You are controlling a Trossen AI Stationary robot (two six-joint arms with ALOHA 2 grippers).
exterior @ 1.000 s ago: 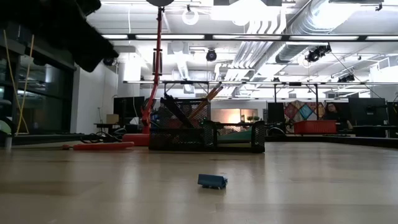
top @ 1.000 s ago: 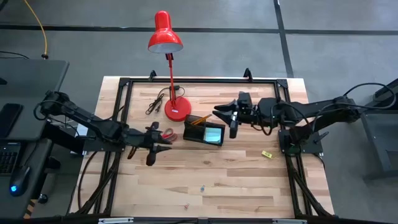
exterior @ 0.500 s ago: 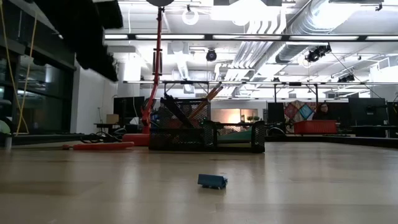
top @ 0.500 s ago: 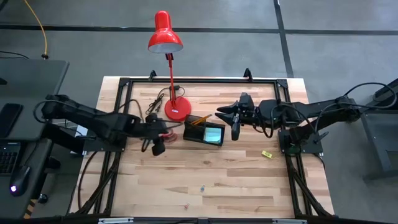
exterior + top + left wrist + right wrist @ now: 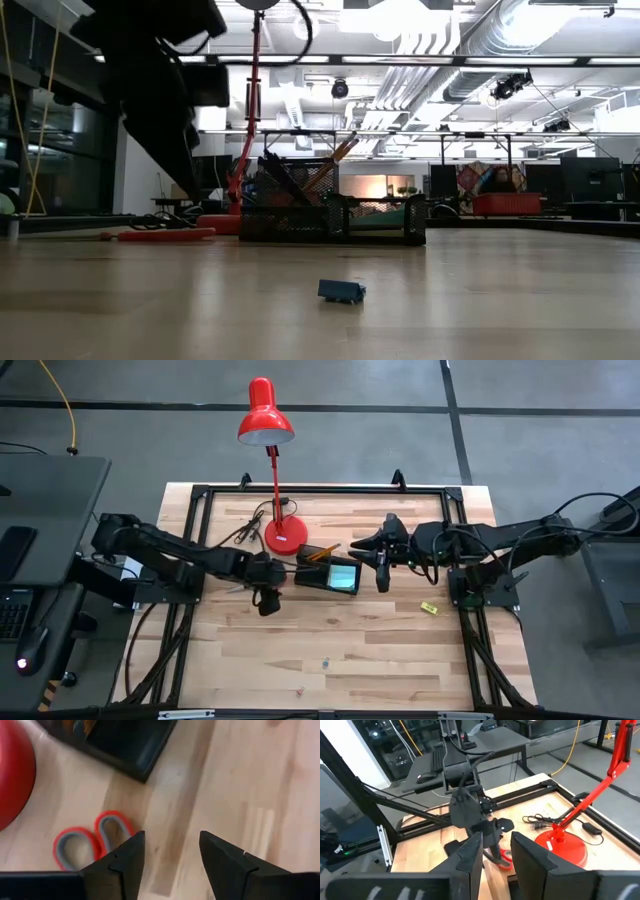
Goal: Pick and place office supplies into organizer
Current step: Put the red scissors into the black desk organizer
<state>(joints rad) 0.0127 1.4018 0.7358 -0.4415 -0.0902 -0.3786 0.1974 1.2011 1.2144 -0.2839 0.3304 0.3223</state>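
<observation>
The black organizer (image 5: 328, 573) stands mid-table in front of the red lamp's base (image 5: 285, 536), with a teal pad (image 5: 344, 576) and an orange pencil (image 5: 318, 553) in it. The red-handled scissors (image 5: 92, 842) lie flat on the wood just left of the organizer's corner (image 5: 131, 751). My left gripper (image 5: 172, 855) hangs open above the bare table, pointing steeply down, with the scissors' handles beside one finger and nothing between the fingers. My right gripper (image 5: 381, 572) is held above the organizer's right end, its fingers (image 5: 470, 857) slightly apart and empty. A tiny yellow block (image 5: 429, 607) lies at the right.
A black cord (image 5: 250, 525) lies left of the lamp base. A small blue piece (image 5: 325, 660) sits alone on the near half of the table, also in the low view (image 5: 341, 291). A black frame (image 5: 200, 490) runs around the table's edges.
My left gripper has moved toward the table's right edge, closer to the organizer and over the scissors, sinking a little and tipping from nearly level to steeply downward. The scissors have stayed where they lay. My right gripper has kept its place.
</observation>
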